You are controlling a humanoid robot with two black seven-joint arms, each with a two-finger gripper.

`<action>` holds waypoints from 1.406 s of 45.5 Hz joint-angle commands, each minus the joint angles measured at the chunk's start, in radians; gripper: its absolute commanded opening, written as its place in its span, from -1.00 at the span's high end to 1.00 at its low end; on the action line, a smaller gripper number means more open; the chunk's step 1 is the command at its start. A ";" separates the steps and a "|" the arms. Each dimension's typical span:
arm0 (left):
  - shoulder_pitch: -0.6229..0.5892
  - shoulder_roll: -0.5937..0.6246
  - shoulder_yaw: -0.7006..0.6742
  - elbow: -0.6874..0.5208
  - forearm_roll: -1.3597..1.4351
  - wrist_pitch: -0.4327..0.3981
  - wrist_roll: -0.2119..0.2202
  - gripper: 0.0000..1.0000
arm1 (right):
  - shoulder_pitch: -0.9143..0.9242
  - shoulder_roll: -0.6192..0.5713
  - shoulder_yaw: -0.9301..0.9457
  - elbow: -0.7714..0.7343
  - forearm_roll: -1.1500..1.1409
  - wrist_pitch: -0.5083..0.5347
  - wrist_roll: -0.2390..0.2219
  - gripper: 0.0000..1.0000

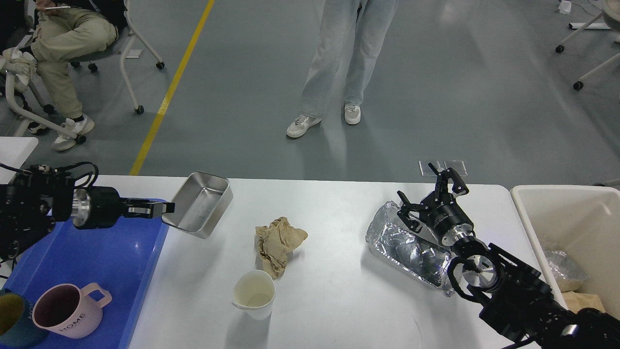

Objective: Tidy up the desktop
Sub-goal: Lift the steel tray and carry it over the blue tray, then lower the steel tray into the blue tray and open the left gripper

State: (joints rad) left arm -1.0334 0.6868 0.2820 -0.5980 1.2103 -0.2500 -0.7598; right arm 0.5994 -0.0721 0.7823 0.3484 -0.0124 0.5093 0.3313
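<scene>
- Head view: desktop (339,300) fills lower frame, white, w/ rounded corners.
- Left gripper (164,209) clamped on near rim of steel tray (198,211); tray lifted off the top, tilted, at blue tray's (111,257) far right corner.
- Blue tray sits on desktop's left end; pink mug (68,310) marked HOME inside, near front.
- Right gripper (431,191) fingers spread apart, just above far end of foil bag (411,252), which lies on right part of desktop.
- Mid desktop: crumpled brown paper (278,242), paper cup (254,293) upright just in front of it.
- Cream bin (566,218) at right edge, beside desktop.
</scene>
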 commanded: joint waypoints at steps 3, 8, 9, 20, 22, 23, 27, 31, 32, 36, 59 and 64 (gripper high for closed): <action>0.000 0.135 0.000 -0.034 -0.002 0.002 -0.004 0.97 | 0.007 0.005 0.000 0.000 0.000 -0.002 0.000 -1.00; 0.007 0.203 -0.001 -0.036 -0.003 0.012 0.000 0.97 | 0.010 0.006 -0.006 0.001 0.000 -0.012 0.000 -1.00; 0.010 0.217 -0.001 -0.036 -0.003 0.015 0.004 0.97 | 0.010 0.006 -0.006 0.001 0.000 -0.014 0.000 -1.00; 0.134 0.270 -0.009 -0.019 -0.020 0.130 0.019 0.97 | 0.008 0.008 -0.008 0.006 0.000 -0.014 -0.002 -1.00; 0.154 0.263 -0.014 -0.014 -0.021 0.149 0.022 0.97 | 0.008 0.008 -0.008 0.006 0.000 -0.014 -0.002 -1.00; 0.165 0.260 -0.015 -0.010 -0.023 0.158 0.023 0.98 | 0.008 0.008 -0.008 0.004 0.000 -0.014 -0.002 -1.00; 0.206 0.232 -0.015 0.020 -0.058 0.186 0.039 0.97 | 0.007 0.008 -0.008 0.006 0.000 -0.014 -0.002 -1.00; 0.243 0.186 -0.012 0.066 -0.106 0.196 0.039 0.97 | 0.005 0.008 -0.008 0.006 0.000 -0.014 -0.002 -1.00; 0.248 0.174 -0.012 0.079 -0.113 0.198 0.039 0.97 | 0.003 0.008 -0.008 0.006 0.000 -0.014 -0.002 -1.00; 0.259 0.129 -0.011 0.133 -0.121 0.198 0.031 0.97 | 0.002 0.008 -0.008 0.006 0.000 -0.014 -0.002 -1.00; 0.260 0.054 -0.009 0.214 -0.123 0.196 -0.007 0.85 | -0.001 0.005 -0.032 0.006 0.000 -0.014 -0.002 -1.00; 0.260 0.054 -0.007 0.214 -0.123 0.198 -0.010 0.85 | -0.003 0.003 -0.032 0.006 0.000 -0.014 -0.002 -1.00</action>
State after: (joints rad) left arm -0.7730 0.7409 0.2733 -0.3834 1.0874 -0.0545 -0.7674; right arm 0.5979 -0.0678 0.7500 0.3541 -0.0123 0.4952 0.3298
